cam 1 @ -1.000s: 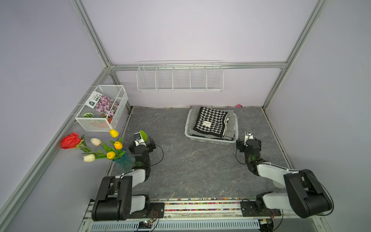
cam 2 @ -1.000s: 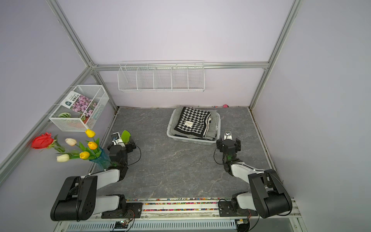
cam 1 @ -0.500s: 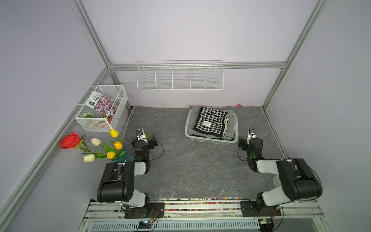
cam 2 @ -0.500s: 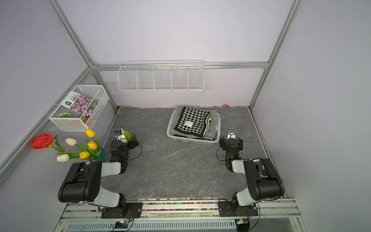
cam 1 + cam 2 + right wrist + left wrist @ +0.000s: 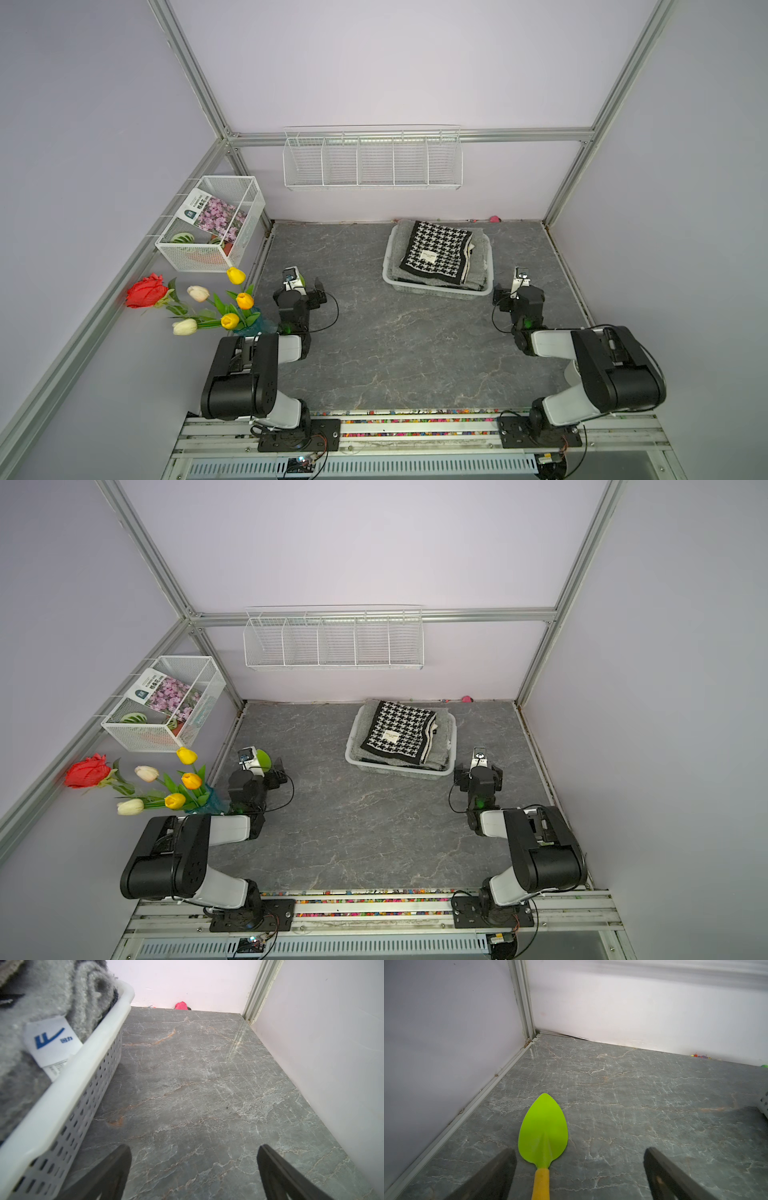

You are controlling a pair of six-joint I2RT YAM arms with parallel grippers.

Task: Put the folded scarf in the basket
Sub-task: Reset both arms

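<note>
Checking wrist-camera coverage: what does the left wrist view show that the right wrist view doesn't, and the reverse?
Left wrist only: a green trowel on the table, between the open left fingers.
Right wrist only: a grey scarf with a white label in the basket, beside the open right fingers; a pink object by the back wall.
Both: the grey marble table and the basket, a mere sliver in the left wrist view.

Lilac walls [image 5: 374,62], aluminium frame [image 5: 189,70], grey marbled floor [image 5: 395,353], wire rack [image 5: 372,166] on back wall.
</note>
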